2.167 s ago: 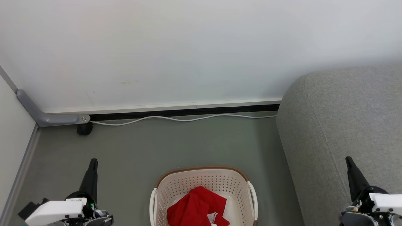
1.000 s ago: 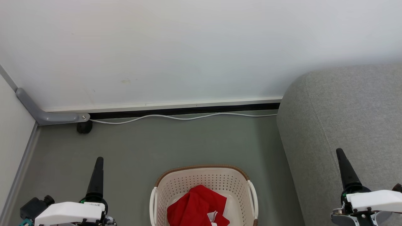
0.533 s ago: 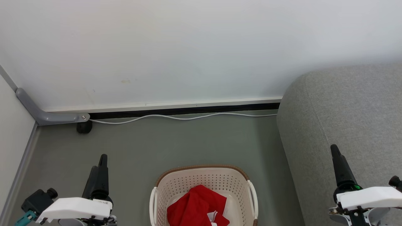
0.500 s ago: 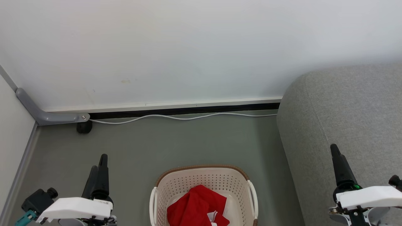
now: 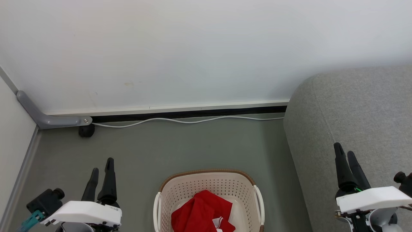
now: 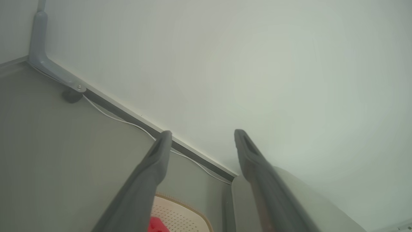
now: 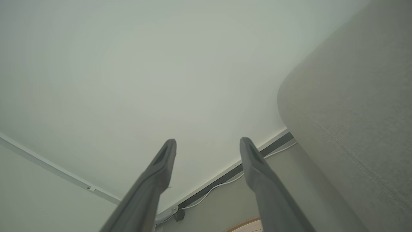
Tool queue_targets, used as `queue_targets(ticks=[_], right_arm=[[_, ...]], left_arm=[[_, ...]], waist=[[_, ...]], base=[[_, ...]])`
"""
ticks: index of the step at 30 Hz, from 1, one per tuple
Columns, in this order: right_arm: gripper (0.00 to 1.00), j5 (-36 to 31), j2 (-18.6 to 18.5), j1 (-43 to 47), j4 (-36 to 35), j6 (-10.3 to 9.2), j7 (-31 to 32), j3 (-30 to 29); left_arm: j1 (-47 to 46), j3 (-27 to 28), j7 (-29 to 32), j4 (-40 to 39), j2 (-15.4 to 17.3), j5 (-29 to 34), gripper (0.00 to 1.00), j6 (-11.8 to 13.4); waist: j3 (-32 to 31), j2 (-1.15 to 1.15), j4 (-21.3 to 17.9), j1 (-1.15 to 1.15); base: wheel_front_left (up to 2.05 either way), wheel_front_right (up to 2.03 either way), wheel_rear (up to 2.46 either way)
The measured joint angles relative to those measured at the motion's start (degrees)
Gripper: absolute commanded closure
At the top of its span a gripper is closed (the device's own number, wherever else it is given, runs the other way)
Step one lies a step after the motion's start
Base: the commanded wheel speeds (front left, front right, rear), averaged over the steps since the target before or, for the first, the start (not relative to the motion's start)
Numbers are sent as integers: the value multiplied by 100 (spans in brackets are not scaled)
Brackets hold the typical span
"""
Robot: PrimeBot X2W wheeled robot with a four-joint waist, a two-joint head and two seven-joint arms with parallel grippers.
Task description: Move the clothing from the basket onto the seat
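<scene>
Left gripper low left above the floor: fingers spread wide, nothing held. Right gripper low right, seen against the seat: also wide apart, empty. Between them the basket sits on the floor, red clothing bunched inside. Seat is near the basket's right side. White cable runs along the wall base.

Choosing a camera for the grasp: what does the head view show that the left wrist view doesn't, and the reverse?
Head view adds the right gripper, jaws open, the white handles of the basket, and white trim on the clothing. Left wrist view adds a look between the open, empty jaws of the left gripper. Both show the basket, red clothing, seat and white cable.
</scene>
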Motion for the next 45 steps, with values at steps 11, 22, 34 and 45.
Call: queue_targets(ticks=[11,22,34,45], right_arm=[[0,-828,-10,-31,-20,0,-183,127],[0,-1679,-27,-71,-14,0,-385,280],[0,-2571,-37,-120,30,1,-583,443],[0,-3340,-47,-155,152,4,-765,509]], left_arm=[[-92,-141,-176,57,65,764,0,148],[-115,-213,-371,220,87,1516,0,156],[-237,-282,-564,400,129,2312,0,181],[-269,-302,-755,542,129,3006,0,179]], waist=[[-1,0,2,0],[-18,0,-7,0],[-45,0,-22,0],[-69,0,-26,0]], base=[[0,0,0],[0,0,0],[0,0,0],[0,0,0]])
